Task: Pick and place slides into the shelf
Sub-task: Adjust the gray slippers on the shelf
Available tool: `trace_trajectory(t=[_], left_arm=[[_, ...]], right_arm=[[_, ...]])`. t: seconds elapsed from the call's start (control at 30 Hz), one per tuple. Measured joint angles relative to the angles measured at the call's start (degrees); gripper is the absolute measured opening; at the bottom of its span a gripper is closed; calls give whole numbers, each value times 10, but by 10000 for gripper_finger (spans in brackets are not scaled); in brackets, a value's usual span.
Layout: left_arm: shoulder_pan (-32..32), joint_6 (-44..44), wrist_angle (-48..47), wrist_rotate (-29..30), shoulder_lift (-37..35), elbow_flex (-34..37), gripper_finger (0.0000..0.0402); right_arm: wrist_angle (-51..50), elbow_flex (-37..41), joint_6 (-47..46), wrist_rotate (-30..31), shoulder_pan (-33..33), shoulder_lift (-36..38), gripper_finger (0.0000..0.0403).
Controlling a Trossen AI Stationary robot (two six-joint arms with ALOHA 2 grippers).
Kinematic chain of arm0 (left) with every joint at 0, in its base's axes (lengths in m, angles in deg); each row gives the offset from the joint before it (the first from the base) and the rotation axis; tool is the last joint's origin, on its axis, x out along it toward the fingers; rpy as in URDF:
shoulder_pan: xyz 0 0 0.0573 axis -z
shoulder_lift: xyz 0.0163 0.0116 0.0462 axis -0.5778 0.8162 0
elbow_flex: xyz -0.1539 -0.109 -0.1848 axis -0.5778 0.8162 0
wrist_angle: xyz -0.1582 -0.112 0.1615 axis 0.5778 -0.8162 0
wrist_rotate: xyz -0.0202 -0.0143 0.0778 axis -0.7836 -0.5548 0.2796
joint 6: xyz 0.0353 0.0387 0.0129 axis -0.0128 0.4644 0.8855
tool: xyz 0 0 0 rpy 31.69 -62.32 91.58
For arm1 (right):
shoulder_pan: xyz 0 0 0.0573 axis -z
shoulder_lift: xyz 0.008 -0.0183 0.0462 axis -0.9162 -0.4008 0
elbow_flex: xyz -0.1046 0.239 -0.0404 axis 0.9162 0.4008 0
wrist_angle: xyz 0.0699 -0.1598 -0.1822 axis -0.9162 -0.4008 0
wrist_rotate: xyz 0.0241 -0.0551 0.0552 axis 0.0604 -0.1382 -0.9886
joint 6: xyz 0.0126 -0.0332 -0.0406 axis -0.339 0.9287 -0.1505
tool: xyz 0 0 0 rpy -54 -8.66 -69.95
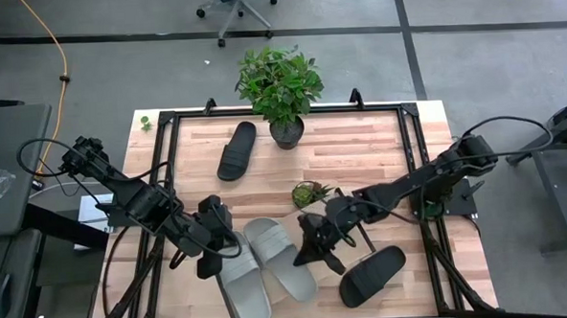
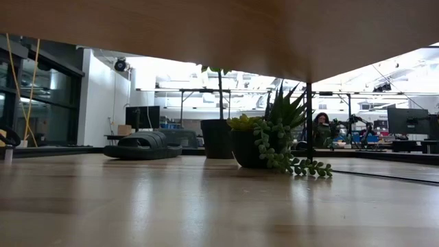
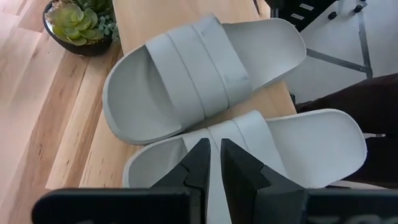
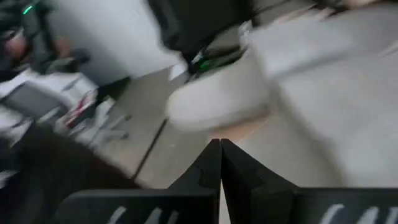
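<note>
The left end effector (image 1: 213, 241) hovers shut and empty over a grey slide (image 1: 239, 281) and its twin (image 1: 280, 258). The right end effector (image 1: 318, 242) hangs clenched, empty, beside that twin.

The grey slides (image 3: 193, 74) look like smooth matt foam or rubber, as do the black slides (image 1: 236, 150). The tabletop (image 1: 360, 156) is pale planked wood with a slight sheen. Claw fingers (image 3: 200, 163) are matt black plastic.
</note>
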Motion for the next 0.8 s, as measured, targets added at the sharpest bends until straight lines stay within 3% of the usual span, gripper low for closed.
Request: trace_trajectory(t=[0.1,0.17,0.3,0.43,0.8], left_arm=[[0,0,0,3,0,0,30],[0,0,0,4,0,0,30],[0,2,0,4,0,0,30],[0,6,-1,4,0,0,30],[0,6,-1,4,0,0,30]], right_arm=[[-21,0,6,77,-5,22,0],[-51,0,7,92,-5,38,0],[-146,0,-22,55,-9,54,0],[-169,0,-42,30,-31,50,0],[-202,0,-66,63,-73,44,0]])
